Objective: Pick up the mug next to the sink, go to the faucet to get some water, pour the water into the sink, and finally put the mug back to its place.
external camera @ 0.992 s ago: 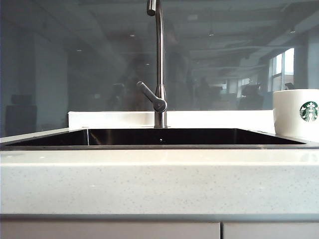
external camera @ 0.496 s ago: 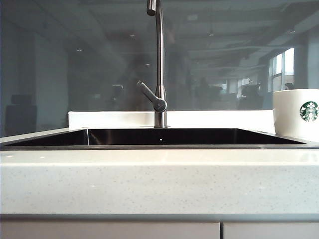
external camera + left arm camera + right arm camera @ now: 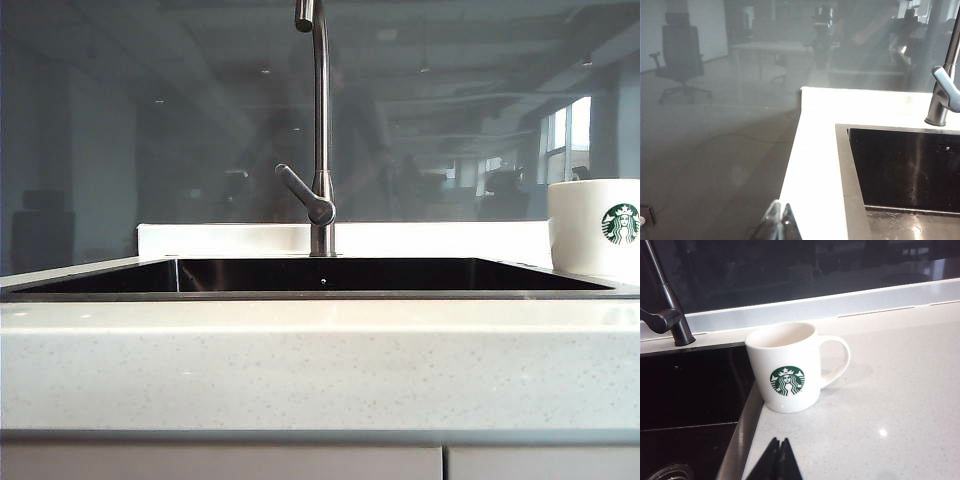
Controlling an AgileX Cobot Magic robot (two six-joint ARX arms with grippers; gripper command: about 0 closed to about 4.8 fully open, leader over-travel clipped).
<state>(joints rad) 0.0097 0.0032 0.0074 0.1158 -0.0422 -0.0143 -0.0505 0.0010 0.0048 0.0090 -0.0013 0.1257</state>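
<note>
The white mug (image 3: 594,227) with its green logo stands upright on the pale counter at the sink's right edge, also the mug (image 3: 790,367) in the right wrist view, handle turned away from the basin. The dark sink (image 3: 320,274) fills the middle, with the steel faucet (image 3: 318,130) behind it. My right gripper (image 3: 779,442) is shut and empty, short of the mug, over the counter. My left gripper (image 3: 780,205) is shut and empty, beyond the sink's (image 3: 905,170) left rim. Neither gripper shows in the exterior view.
A glass wall runs behind the counter (image 3: 320,365), with a white ledge (image 3: 230,238) at its foot. The faucet's lever (image 3: 298,190) points to the left. A drain (image 3: 667,473) lies in the sink's bottom. Cabinet fronts sit below the counter edge.
Nothing on the counter has moved; only reflections in the glass shift slightly.
</note>
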